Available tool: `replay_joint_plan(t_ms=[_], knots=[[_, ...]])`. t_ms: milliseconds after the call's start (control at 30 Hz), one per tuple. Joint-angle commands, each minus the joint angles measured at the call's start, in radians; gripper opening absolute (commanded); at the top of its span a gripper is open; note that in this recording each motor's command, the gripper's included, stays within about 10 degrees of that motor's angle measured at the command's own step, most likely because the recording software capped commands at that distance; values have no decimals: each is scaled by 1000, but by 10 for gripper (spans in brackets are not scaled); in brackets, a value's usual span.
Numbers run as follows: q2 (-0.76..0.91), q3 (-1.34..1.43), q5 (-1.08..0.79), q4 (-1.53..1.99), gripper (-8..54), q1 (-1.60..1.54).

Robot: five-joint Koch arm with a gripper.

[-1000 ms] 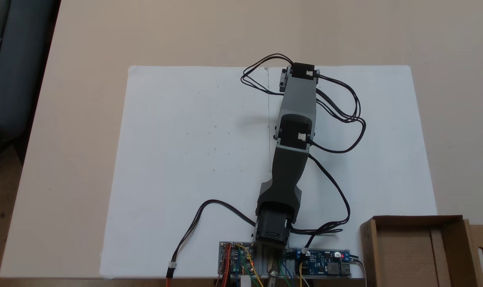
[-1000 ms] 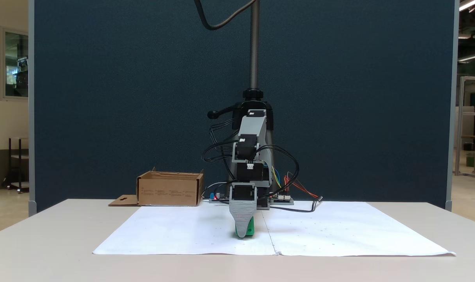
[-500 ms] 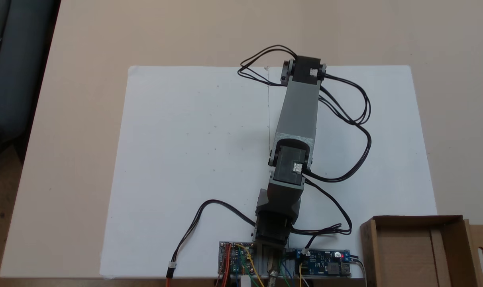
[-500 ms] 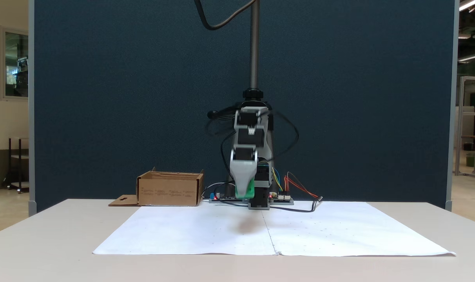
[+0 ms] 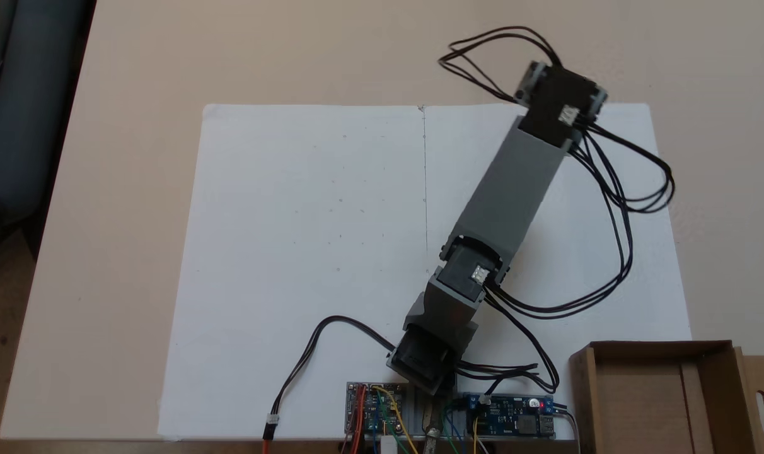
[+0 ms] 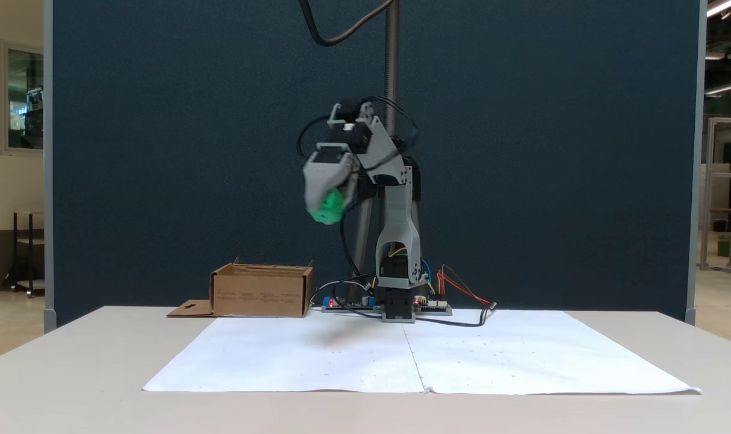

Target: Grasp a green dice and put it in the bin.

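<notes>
- Paper sheet (image 6: pixel 414 355) lies white and bare across the tabletop (image 6: pixel 70 374) nearest the side camera; no cube rests on it.
- High above the sheet, the hand (image 6: pixel 324 212) is closed around the green dice (image 6: pixel 327 208), a bright blur at the tips of the grey jaws.
- Pickup looks done; the carry appears under way, with the release yet to come.
- Farther back, beside the arm's base and circuit boards (image 6: pixel 429 306), the bin (image 6: pixel 262 290) sits open, its interior apparently holding nothing in the fixed view from above (image 5: pixel 659 384).
- The hand hangs high and well away from the bin, not yet over it.
</notes>
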Motion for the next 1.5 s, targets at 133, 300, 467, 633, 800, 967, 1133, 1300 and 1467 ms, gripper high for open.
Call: replay_joint_plan(t_ms=[133,300,467,633,800,967,1133,1300,1467], knots=[[-8,-100,-9,72,115,241],[-18,-124,-9,69,115,425],[-18,-130,-8,72,115,583],[-26,-130,-8,78,115,749],[-60,-130,-6,80,115,874],[-81,-130,-8,78,115,1008],[-161,-130,-8,86,115,1129],[-241,-130,-6,86,115,1169],[-268,-130,15,94,115,1173]])
